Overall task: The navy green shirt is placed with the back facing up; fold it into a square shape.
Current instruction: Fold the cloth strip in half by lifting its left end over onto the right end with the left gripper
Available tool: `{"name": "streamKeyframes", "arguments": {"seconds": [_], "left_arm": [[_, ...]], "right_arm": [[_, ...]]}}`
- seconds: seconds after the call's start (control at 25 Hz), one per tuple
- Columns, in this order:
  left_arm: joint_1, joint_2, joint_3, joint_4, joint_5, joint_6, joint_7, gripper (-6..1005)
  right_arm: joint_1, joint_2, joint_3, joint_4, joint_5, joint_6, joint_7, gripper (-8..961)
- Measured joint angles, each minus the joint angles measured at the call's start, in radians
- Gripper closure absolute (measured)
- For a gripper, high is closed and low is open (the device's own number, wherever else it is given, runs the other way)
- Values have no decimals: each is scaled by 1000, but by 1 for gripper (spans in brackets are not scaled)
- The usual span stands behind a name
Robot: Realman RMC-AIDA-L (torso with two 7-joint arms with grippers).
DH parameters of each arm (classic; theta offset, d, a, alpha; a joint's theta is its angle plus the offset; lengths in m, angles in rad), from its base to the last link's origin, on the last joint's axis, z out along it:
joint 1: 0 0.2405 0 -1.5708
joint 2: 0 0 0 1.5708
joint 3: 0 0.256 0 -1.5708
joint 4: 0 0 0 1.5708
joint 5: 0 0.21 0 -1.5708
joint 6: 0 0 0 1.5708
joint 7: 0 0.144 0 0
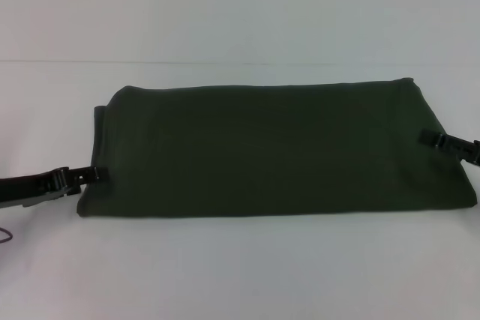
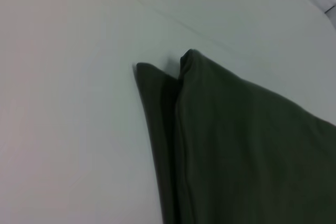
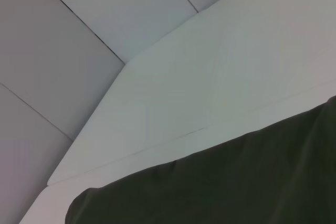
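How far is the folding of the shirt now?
Partly done. The shirt already lies as a long folded band on the table, with stacked layers showing at its left end. The left tool and right tool are at its two short ends. Left: folding the band across into a square.

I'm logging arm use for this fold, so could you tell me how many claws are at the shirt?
2. The left claw is at the left edge of the shirt; the right claw is at its right edge. Neither wrist view shows a claw.
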Motion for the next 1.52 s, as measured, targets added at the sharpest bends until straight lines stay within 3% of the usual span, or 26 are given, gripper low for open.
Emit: {"name": "streamKeyframes", "arguments": {"seconds": [0.8, 1.04, 1.52], "left_arm": [[-4, -4, 38, -4, 25, 12, -3, 212], [-16, -1, 42, 0, 92, 9, -18, 212], [-19, 0, 63, 3, 100, 10, -14, 704]], "right_arm": [[14, 5, -23, -7, 0, 1, -2, 9], [13, 7, -23, -8, 0, -2, -1, 9], [9, 0, -23, -10, 0, -16, 0, 22]]}}
